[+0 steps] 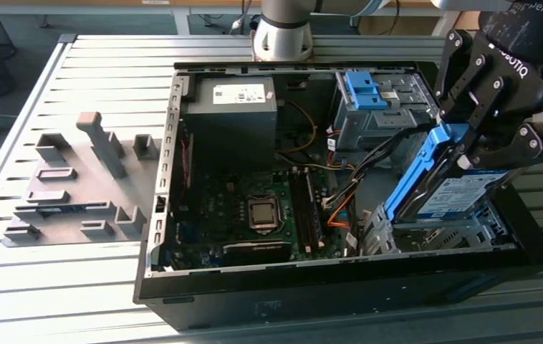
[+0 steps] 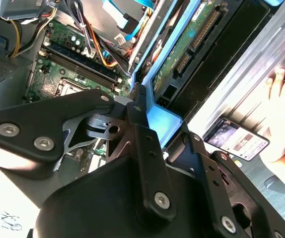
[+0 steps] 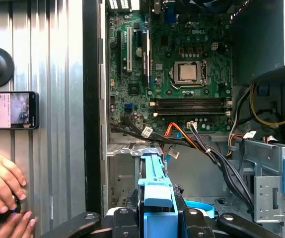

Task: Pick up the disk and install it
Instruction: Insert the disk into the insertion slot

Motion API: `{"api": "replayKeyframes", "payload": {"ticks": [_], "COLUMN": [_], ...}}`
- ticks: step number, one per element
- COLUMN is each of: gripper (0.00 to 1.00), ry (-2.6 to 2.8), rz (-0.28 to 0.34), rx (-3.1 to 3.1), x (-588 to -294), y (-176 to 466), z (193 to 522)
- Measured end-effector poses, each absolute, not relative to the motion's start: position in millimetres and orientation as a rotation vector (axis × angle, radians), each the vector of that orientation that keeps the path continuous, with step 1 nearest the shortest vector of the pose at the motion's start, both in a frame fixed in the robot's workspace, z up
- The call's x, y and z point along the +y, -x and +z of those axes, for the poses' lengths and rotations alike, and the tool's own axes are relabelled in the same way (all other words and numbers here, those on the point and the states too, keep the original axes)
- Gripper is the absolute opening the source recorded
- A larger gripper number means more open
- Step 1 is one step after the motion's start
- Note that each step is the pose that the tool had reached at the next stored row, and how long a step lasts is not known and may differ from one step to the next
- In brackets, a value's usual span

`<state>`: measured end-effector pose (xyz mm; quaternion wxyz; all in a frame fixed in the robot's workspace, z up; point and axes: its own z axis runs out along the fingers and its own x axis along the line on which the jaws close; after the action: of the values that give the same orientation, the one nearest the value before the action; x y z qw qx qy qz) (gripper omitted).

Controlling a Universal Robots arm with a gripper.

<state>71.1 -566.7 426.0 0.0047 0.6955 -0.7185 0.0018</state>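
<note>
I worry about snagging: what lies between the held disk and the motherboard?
In the exterior view, loose orange and black cables lie between the disk and the motherboard.

One disk (image 1: 443,188), one open computer case (image 1: 252,301), one phone (image 3: 11,110), one person's hands (image 3: 1,181).

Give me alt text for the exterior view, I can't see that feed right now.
The gripper holds the disk by its blue bracket, tilted, just above the metal drive bay at the exterior view's right of the open computer case. A bare blue bracket sits in the rear cage.
</note>
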Motion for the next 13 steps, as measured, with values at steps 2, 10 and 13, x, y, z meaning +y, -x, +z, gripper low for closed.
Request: {"api": "replayKeyframes", "payload": {"ticks": [2,10,13], "gripper": [0.36,0.44,0.44], "ry": [-2.178,-2.179,-2.178], "rz": [0.006,0.005,0.005], "rx": [-2.250,-2.251,-2.251], "x": [-566.7,-566.9,-567.6], "y": [-71.1,-71.0,-71.0], "z": [426.0,422.7,417.4]}}
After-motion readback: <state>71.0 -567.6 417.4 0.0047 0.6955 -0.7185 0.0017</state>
